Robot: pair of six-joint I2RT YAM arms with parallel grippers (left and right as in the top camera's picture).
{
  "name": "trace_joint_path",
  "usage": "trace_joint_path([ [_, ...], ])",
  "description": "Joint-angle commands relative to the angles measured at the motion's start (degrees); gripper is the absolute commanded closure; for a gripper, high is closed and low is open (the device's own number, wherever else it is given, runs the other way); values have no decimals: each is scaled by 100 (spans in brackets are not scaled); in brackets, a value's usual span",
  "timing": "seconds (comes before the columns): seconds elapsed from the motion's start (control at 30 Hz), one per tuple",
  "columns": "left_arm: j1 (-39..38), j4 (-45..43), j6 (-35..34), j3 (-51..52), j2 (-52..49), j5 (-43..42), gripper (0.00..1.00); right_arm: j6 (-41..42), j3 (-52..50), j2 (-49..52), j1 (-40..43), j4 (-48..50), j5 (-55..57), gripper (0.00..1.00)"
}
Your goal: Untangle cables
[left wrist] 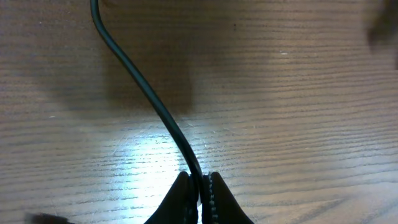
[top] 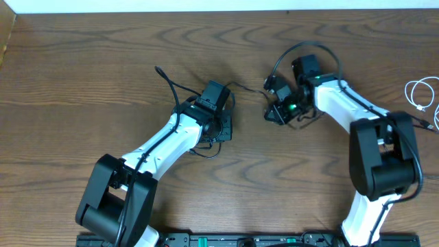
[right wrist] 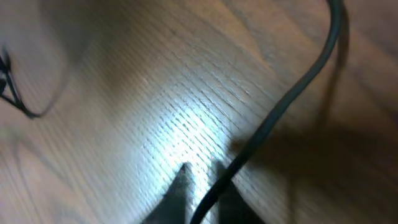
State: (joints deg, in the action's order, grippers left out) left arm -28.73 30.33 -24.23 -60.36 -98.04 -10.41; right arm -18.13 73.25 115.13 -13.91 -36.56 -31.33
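The black cable [top: 247, 87] runs thin and slack between my two grippers near the table's middle, with loose loops [top: 208, 149] lying under the left arm. My left gripper [top: 223, 108] is shut on it. In the left wrist view the jaws [left wrist: 200, 180] pinch the cable [left wrist: 143, 81], which runs up and to the left. My right gripper [top: 272, 103] holds the other stretch. In the blurred right wrist view the cable [right wrist: 298, 81] passes between the finger tips [right wrist: 202, 171]. The white cable [top: 422, 95] lies coiled at the far right, apart from both grippers.
The wooden table [top: 82, 82] reaches a white wall at the back. The right arm's own thick black wire [top: 305, 48] arcs above its wrist. A thin dark loop [right wrist: 22, 106] shows blurred at the left of the right wrist view.
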Motion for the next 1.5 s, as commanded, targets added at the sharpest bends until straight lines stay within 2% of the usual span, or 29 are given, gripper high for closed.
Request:
trace_joint_path([
  [0.0,-13,7,63,15,-37,-7,92,363,-17,-11,4,107,-120,99],
  [0.13,-13,7,66,15,-37,-9,92,807,13,-238,140,236,-122,99],
  [0.17,-13,7,63,15,-37,-7,89,901,28,-323,192,264,-122,99],
  [0.2,-13,7,63,15,-37,-7,83,992,46,-437,251,304,-122,99],
  [0.23,-13,4,63,15,-37,-7,68,1091,68,-568,328,352,-122,99],
  [0.27,-13,4,63,15,-37,-7,61,1158,87,-688,389,387,-120,99],
  [0.3,-13,4,66,15,-37,-7,57,1270,98,-837,470,457,-116,99],
  [0.43,-11,7,63,15,-37,-7,53,1873,101,-1567,927,861,-4,99],
  [0.63,-13,7,63,15,-37,-7,52,2841,98,-2647,1906,1394,710,99],
  [0.8,-13,4,63,15,-37,-7,52,3324,98,-3171,2702,1390,1528,99],
  [1.17,-13,7,63,15,-37,-7,52,3654,76,-3139,3838,625,2793,99],
  [1.37,-13,9,63,15,-37,-7,52,3679,76,-3139,4332,660,3143,99],
  [1.47,-13,11,63,15,-37,-7,52,4059,76,-3139,4651,708,3143,99],
])
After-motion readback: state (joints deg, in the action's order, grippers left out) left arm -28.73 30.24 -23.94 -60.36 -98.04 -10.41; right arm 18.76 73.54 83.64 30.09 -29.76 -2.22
